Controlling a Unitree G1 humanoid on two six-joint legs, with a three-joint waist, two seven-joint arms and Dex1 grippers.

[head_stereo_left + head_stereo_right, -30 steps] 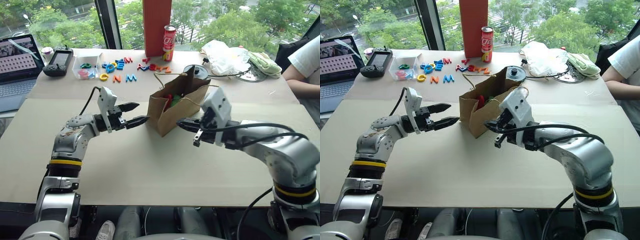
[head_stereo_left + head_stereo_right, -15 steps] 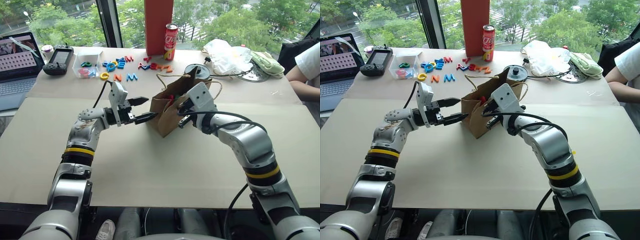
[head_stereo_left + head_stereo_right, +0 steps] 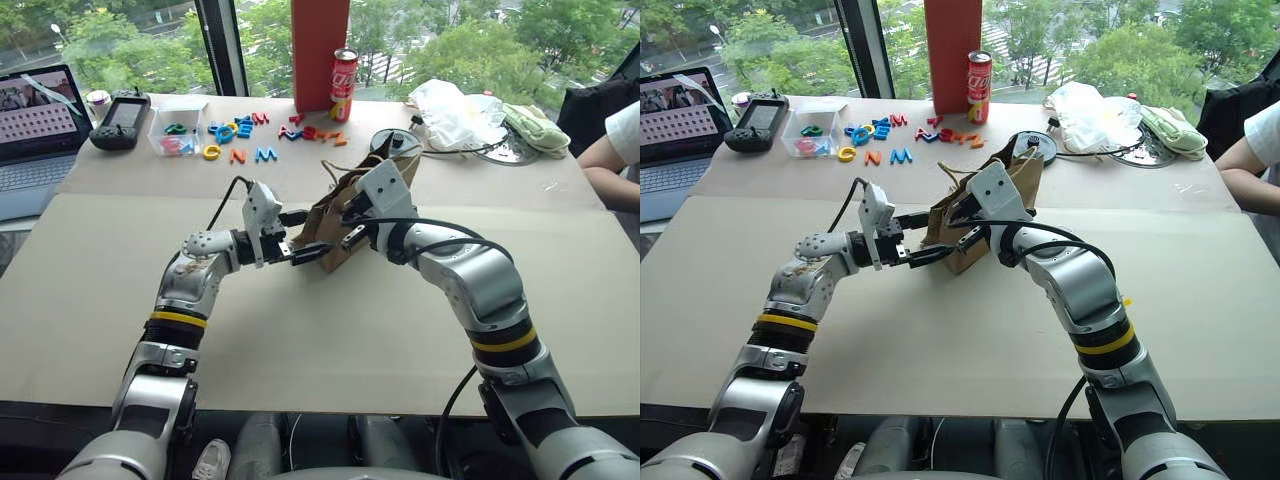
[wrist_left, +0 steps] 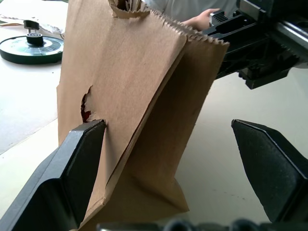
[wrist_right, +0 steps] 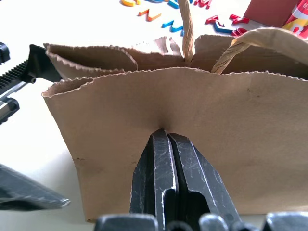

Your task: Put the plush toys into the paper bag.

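Main risk: tipping or sliding the paper bag [image 5: 202, 110] across the counter [image 3: 300, 340], pushed on its broad wall by the clenched right claw [image 5: 168, 139], tips denting the paper, with nothing bracing the far side. Second risk: widening the small tear [image 4: 85, 107] low in the bag's side wall, right by one finger of the left claw [image 3: 310, 235], where red shows through, probably the chili plush inside the bag; no telling where the green toy sits. Also a chance of crushing the bag's mouth flat if squeezed across the folded gusset. Left claw released, spread wide, held about level and straddling the bag's narrow end, one finger against or just beside the wall at the tear, the other well apart from the bag. Right claw reaching in from the bag's opposite side, angled slightly down, meeting the wall below the bag's rim and cord handles [image 5: 186, 29].
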